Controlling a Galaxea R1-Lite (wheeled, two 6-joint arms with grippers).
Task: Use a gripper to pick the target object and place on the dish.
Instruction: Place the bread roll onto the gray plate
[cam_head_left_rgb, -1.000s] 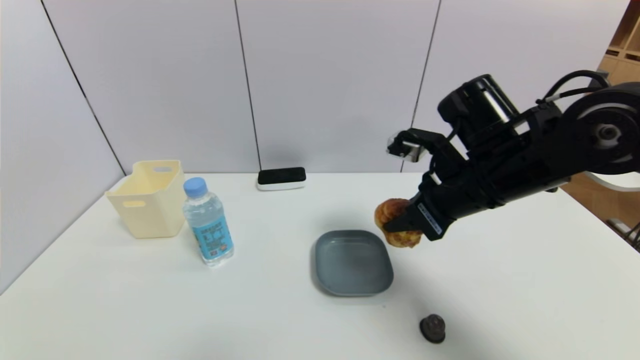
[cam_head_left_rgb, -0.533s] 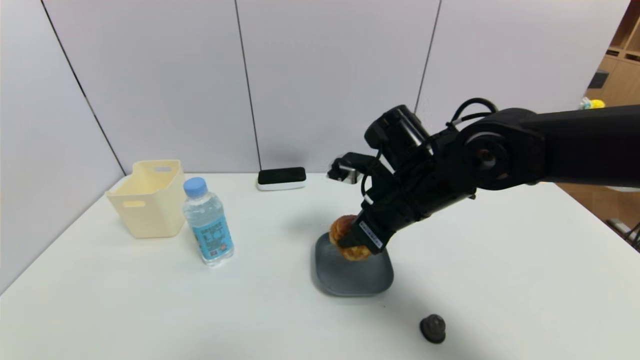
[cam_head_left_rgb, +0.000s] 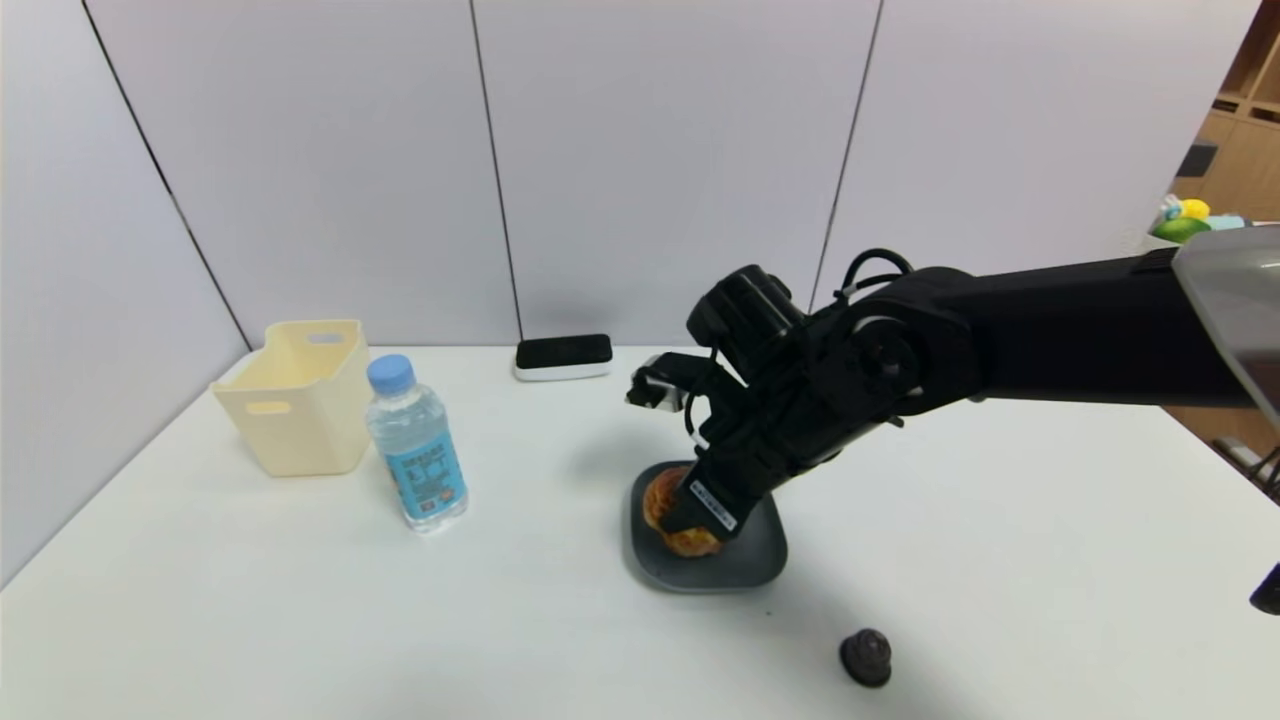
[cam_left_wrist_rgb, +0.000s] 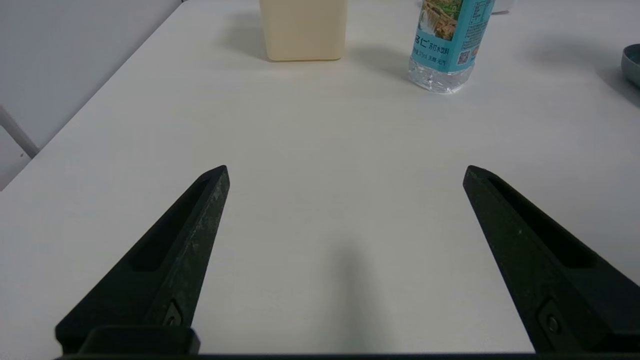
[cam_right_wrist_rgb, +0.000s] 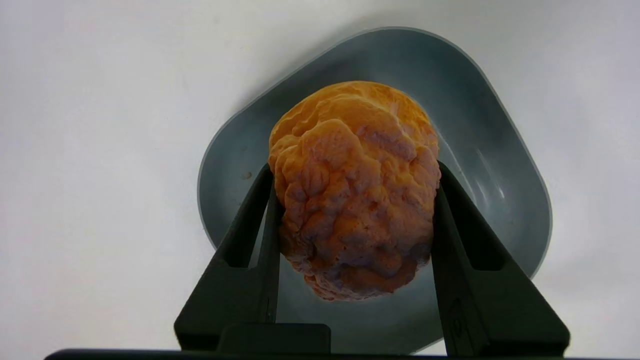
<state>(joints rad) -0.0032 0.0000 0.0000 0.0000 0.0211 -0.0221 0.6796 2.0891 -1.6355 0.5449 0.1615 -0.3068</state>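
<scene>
My right gripper (cam_head_left_rgb: 682, 522) is shut on the target object (cam_head_left_rgb: 664, 507), a golden-brown crusty bun. It holds the bun low over the blue-grey dish (cam_head_left_rgb: 752, 558) in the middle of the table. In the right wrist view both dark fingers press the sides of the bun (cam_right_wrist_rgb: 355, 190), with the dish (cam_right_wrist_rgb: 482, 125) spread right beneath it. Whether the bun rests on the dish I cannot tell. My left gripper (cam_left_wrist_rgb: 346, 170) hangs open over bare white table, nothing between its fingers, and a corner of the dish (cam_left_wrist_rgb: 631, 62) shows far off.
A water bottle (cam_head_left_rgb: 415, 445) and a pale yellow handled bin (cam_head_left_rgb: 295, 395) stand at the left. A black-and-white device (cam_head_left_rgb: 563, 357) lies by the back wall. A small dark knob (cam_head_left_rgb: 866, 657) sits near the front, right of the dish.
My right arm has carried the bun leftward and down, from beside the dish's far right corner to low over the dish. The grip has stayed shut.
</scene>
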